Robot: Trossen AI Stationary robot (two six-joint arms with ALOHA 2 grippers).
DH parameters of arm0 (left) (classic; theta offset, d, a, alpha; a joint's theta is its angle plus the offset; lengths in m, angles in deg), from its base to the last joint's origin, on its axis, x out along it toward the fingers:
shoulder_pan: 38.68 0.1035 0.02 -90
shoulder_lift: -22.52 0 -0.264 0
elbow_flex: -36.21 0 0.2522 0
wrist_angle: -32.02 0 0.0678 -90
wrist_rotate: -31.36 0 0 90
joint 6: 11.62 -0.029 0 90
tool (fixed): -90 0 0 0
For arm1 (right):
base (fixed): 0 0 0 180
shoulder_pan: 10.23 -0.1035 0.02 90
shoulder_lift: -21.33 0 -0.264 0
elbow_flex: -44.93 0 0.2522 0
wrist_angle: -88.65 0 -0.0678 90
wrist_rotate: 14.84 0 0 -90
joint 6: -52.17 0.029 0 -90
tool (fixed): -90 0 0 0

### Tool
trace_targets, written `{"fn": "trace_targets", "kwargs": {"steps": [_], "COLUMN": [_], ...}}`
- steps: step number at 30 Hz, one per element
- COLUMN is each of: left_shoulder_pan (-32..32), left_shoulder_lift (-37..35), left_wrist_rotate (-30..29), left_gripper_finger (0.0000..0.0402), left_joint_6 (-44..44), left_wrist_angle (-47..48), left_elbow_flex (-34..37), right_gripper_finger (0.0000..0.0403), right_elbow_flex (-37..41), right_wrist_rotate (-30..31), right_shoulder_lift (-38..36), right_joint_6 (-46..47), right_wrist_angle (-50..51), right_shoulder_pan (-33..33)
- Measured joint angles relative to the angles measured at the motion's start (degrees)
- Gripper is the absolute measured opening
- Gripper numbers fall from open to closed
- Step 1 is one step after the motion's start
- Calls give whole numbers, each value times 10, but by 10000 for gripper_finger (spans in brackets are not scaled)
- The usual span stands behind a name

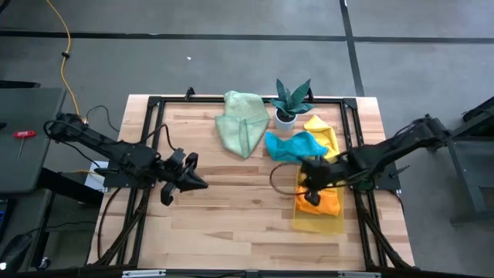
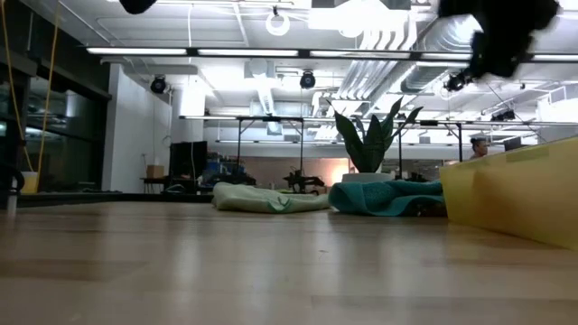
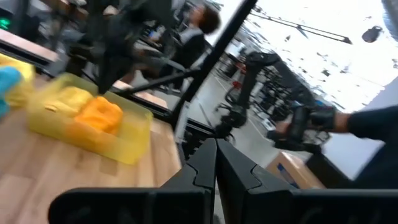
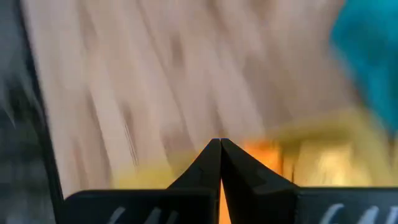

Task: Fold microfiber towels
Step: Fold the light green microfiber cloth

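My right gripper [image 1: 310, 184] hangs closed and empty over the left side of the yellow tray [image 1: 318, 222], right above the orange towel [image 1: 324, 201] lying inside it. My left gripper [image 1: 193, 179], also closed with nothing in it, waits over bare wood at about nine o'clock on the worktop [image 1: 231, 224].

The other towels lie toward the far side. The teal towel [image 1: 297, 144] is crumpled at about one o'clock, touching the tray's far end, with the yellow towel [image 1: 320, 127] bunched against it just beyond. The pale green towel [image 1: 242, 122] is loosely heaped at twelve o'clock, just left of the small plant [image 1: 289, 100].

As I judge it, the step in hand is putting the teal towel into the tray. To do that well I should spread my right fingers before descending, pinch one corner or edge layer rather than the whole bundle, lift clear of the tray wall, and lay it down inside.
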Motion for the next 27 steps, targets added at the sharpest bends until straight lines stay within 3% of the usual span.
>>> {"fn": "trace_targets", "kwargs": {"steps": [5, 8, 13, 17, 19, 27], "left_shoulder_pan": [65, 117, 204, 249, 264, 289], "left_shoulder_lift": [-3, -3, -3, -3, -3, -3], "left_wrist_rotate": [26, 54, 110, 120, 120, 120], "left_gripper_finger": [0, 0, 0, 0, 0, 0], "left_joint_6": [-30, -58, -106, -164, -185, -194], "left_wrist_angle": [0, -1, 9, 15, 15, 17], "left_elbow_flex": [0, 0, 0, 0, 0, 0], "right_gripper_finger": [0, 0, 0, 0, 0, 0], "right_elbow_flex": [14, 59, 150, 183, 181, 149], "right_wrist_rotate": [204, 254, 235, 192, 164, 66], "right_shoulder_lift": [-59, -66, -35, 15, 38, 78], "right_joint_6": [-25, -75, -138, -180, -191, -197], "right_wrist_angle": [-156, -305, -615, -816, -853, -838], "right_shoulder_pan": [3, 17, 53, 75, 85, 127]}}
